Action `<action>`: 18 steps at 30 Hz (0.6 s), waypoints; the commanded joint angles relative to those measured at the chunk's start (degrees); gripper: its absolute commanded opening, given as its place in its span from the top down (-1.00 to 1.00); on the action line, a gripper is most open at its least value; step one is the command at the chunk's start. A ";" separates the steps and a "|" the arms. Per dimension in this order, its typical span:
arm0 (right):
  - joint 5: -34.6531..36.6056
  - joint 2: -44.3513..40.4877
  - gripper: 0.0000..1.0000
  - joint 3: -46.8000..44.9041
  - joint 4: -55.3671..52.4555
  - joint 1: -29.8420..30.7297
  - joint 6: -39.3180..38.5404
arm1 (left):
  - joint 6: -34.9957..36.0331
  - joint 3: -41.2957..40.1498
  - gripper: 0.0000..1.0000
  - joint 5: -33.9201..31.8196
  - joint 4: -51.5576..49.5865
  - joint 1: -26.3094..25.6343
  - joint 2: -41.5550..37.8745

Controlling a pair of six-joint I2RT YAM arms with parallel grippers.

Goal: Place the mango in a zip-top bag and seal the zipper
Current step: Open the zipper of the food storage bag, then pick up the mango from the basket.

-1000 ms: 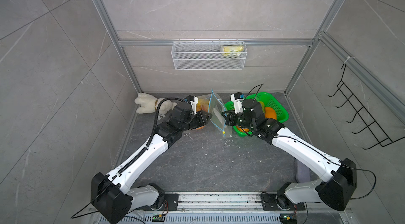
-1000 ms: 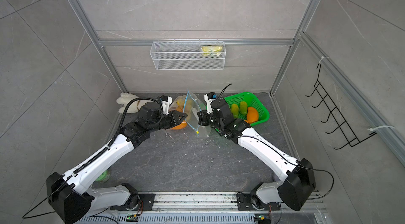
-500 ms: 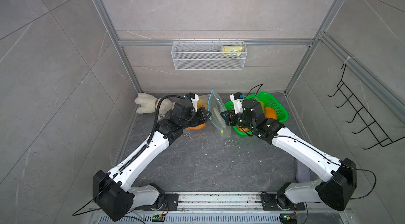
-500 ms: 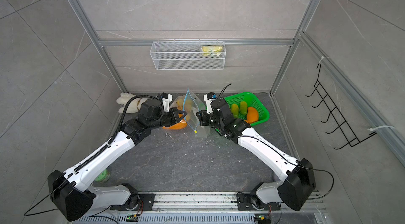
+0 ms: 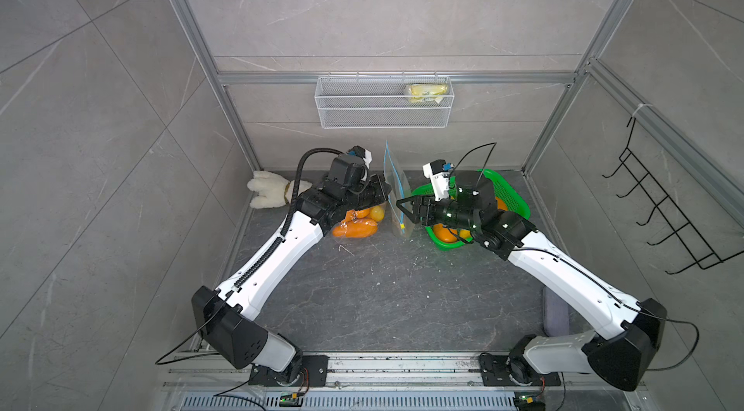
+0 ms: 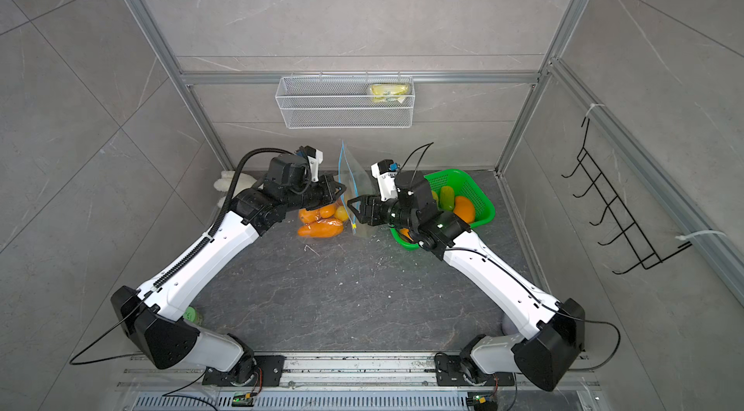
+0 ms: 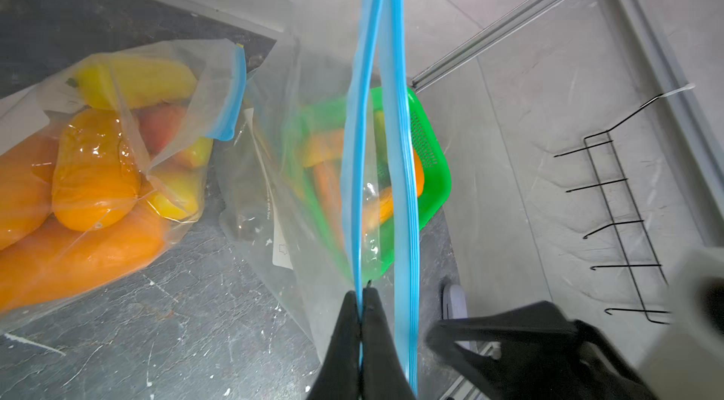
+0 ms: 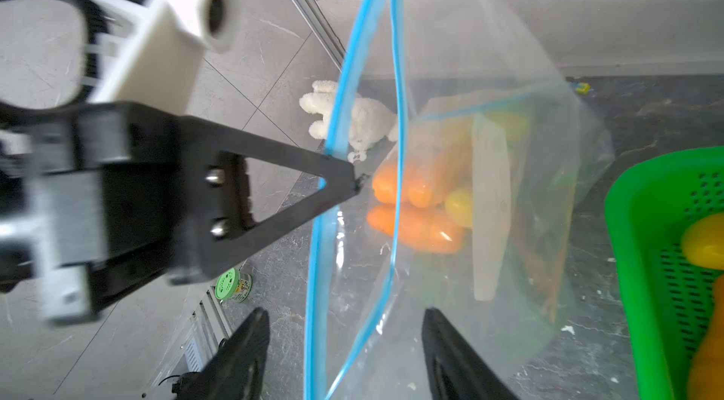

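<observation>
left fingers point(image 7: 344, 339) pinched tight on one blue lip point(image 7: 354, 143) of zip-top bag point(image 5: 396, 195). right fingers point(image 8: 243, 355) spread wide by bag mouth, gripping nothing. mango point(image 6: 463, 207), probably orange one, lies in green basket point(image 6: 477, 191). risk: single-lip hold lets mouth sag shut or bag twist.

We see the zip-top bag point(image 6: 356, 180) standing upright. The left gripper point(image 6: 340, 190) and right gripper point(image 6: 354, 209) flank it.

Glossy clear plastic bag point(image 8: 489, 65) — crinkled, shiny green plastic basket point(image 5: 509, 191), matt stone-look floor point(image 5: 382, 288)
</observation>
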 commanded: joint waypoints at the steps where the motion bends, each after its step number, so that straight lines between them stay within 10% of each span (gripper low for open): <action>1: 2.35 -7.09 -0.35 -1.64 -4.77 -1.64 -1.47 | 2.40 2.82 1.00 0.73 -2.12 -0.17 1.75; 8: 11.16 -8.34 -0.50 -6.53 -13.68 -10.54 -2.96 | 2.20 2.59 1.00 2.71 0.61 -0.17 3.93; 18: 13.61 21.01 -0.69 7.99 -28.21 -15.28 -18.71 | 1.68 0.71 1.00 3.65 3.80 -0.09 3.34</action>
